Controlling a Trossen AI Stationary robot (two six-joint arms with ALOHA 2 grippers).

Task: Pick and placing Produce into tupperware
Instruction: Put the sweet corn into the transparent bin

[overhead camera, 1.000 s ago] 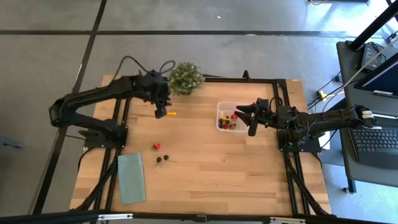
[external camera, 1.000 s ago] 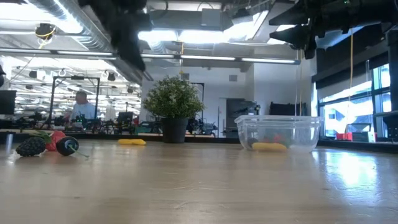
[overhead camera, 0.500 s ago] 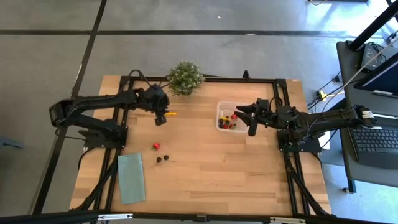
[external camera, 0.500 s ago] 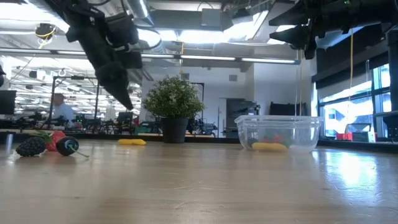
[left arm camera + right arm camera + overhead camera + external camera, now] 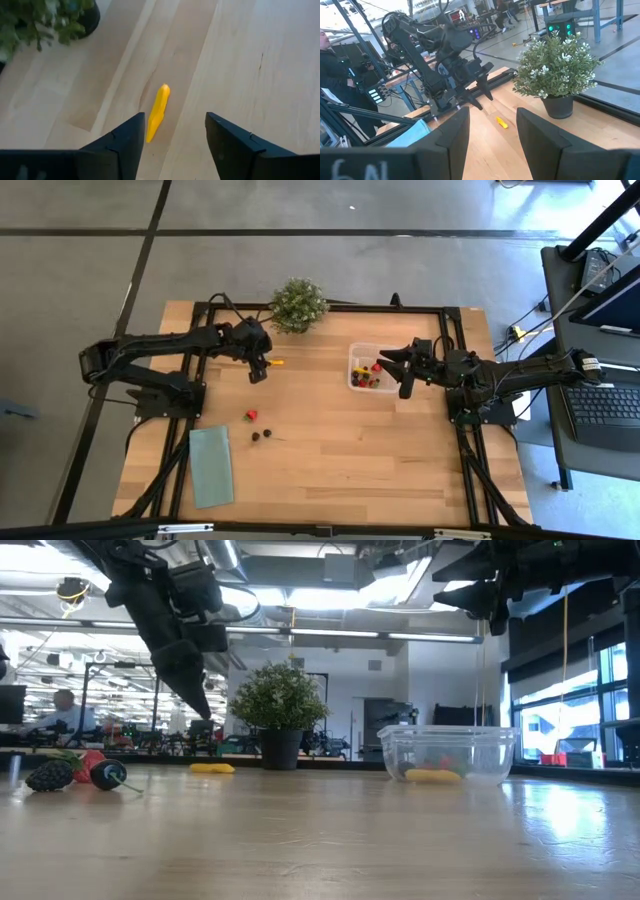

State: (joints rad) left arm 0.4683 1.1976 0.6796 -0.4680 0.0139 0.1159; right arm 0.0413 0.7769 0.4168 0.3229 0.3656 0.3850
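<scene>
A small yellow elongated piece of produce (image 5: 158, 112) lies flat on the wood near the potted plant, also seen as the yellow piece (image 5: 277, 363) in the high view. My left gripper (image 5: 175, 132) hangs open above it, fingers pointing down, touching nothing. A red piece (image 5: 251, 415) and dark berries (image 5: 262, 435) lie nearer the front edge. The clear tupperware (image 5: 366, 367) stands on the table's right part and holds several coloured pieces. My right gripper (image 5: 404, 370) is open, held in the air beside the tupperware's right rim.
A bushy potted plant (image 5: 298, 304) stands at the far edge, close to the yellow piece. A pale-green cloth (image 5: 211, 466) lies flat at the near left. A person (image 5: 62, 710) sits in the room beyond the table. Bare wood spans the middle and near right.
My left gripper has come down toward the yellow piece and drawn slightly toward the table's left and near side, then nearly stopped. My right arm and the produce have stayed put.
</scene>
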